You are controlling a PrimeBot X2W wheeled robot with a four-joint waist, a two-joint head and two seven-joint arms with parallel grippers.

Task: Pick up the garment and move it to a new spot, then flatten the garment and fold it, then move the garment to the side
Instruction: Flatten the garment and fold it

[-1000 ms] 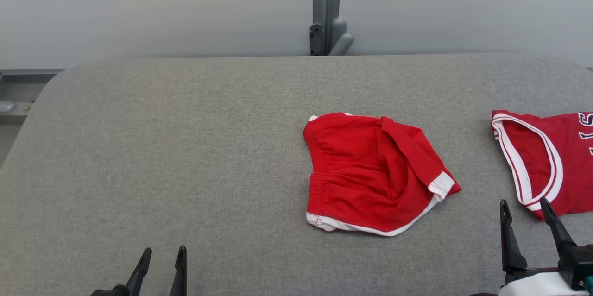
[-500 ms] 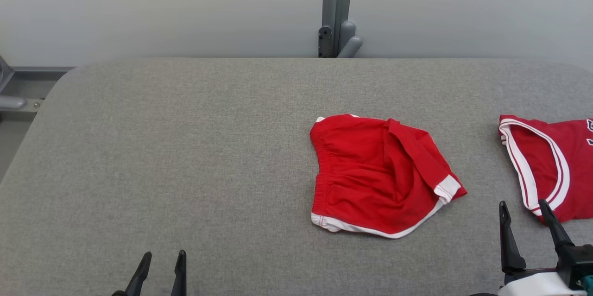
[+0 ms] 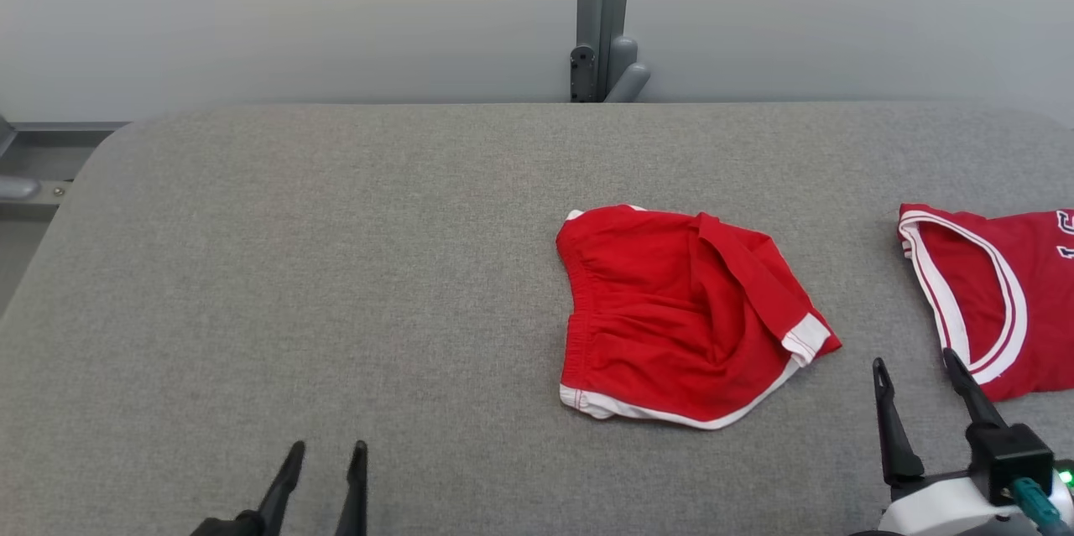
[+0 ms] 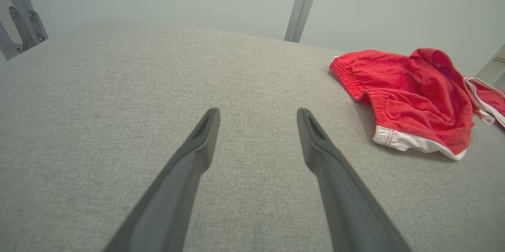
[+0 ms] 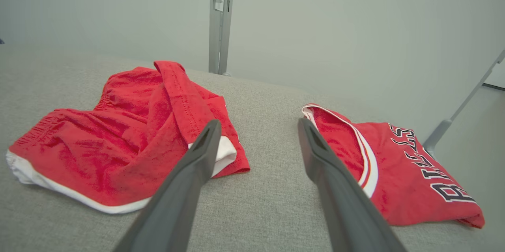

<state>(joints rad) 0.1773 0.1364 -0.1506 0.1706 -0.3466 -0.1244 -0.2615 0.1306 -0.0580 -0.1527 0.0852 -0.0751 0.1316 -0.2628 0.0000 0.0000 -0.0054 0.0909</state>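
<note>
Red shorts with white trim (image 3: 684,314) lie rumpled right of centre on the grey padded table (image 3: 294,268); they also appear in the left wrist view (image 4: 406,94) and the right wrist view (image 5: 126,141). My right gripper (image 3: 914,364) hovers open just right of the shorts' lower corner, its fingers pointing at the gap between the two garments (image 5: 258,133). At the bottom left my left gripper (image 3: 327,448) stands open over bare table, well left of the shorts (image 4: 256,120). Neither holds anything.
A folded red jersey with white trim and black lettering (image 3: 998,293) lies at the table's right edge (image 5: 394,165). A grey metal post (image 3: 600,16) rises behind the table's far edge, in front of a pale wall. A metal frame (image 3: 25,175) sits at the far left.
The camera shifted slightly. Both grippers moved: the left one forward and right a little, the right one left and farther forward, toward the gap between shorts and jersey. The garments lie unchanged.
</note>
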